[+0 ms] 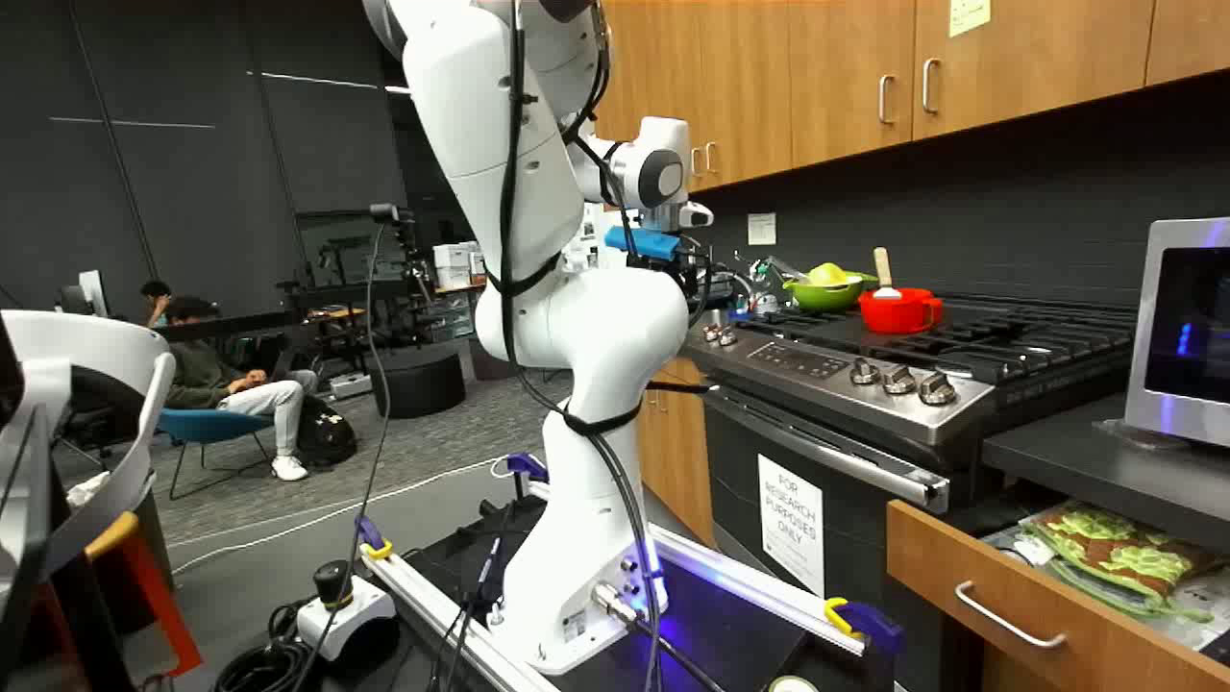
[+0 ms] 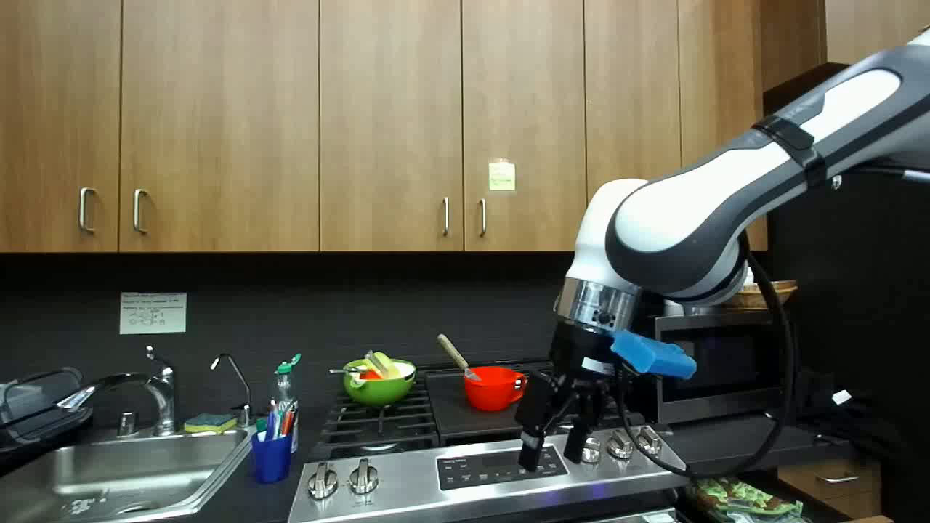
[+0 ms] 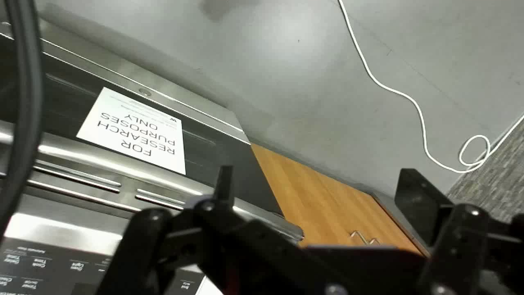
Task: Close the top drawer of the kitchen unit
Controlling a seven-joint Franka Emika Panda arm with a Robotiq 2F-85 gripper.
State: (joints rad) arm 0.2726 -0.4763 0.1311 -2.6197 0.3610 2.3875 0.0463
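The top drawer [image 1: 1047,615] of the kitchen unit stands pulled open at the lower right in an exterior view. Its brown front has a silver bar handle [image 1: 1009,615]. Bagged food with green and brown colours [image 1: 1124,553] lies inside; the bag also shows in an exterior view [image 2: 748,501]. The kitchen unit's dark countertop [image 1: 1076,461] is above the drawer. My gripper [image 2: 552,454] is open and empty in front of the stove's control panel, apart from the drawer. In the wrist view, its fingers [image 3: 319,192] are spread wide; the drawer is out of view there.
The steel stove [image 1: 817,375] with its oven handle [image 1: 826,447] stands beside the open drawer. A red pot [image 2: 494,388] and a green bowl [image 2: 379,385] sit on the stove. A microwave [image 2: 716,363] stands on the countertop. A sink [image 2: 131,472] is further along.
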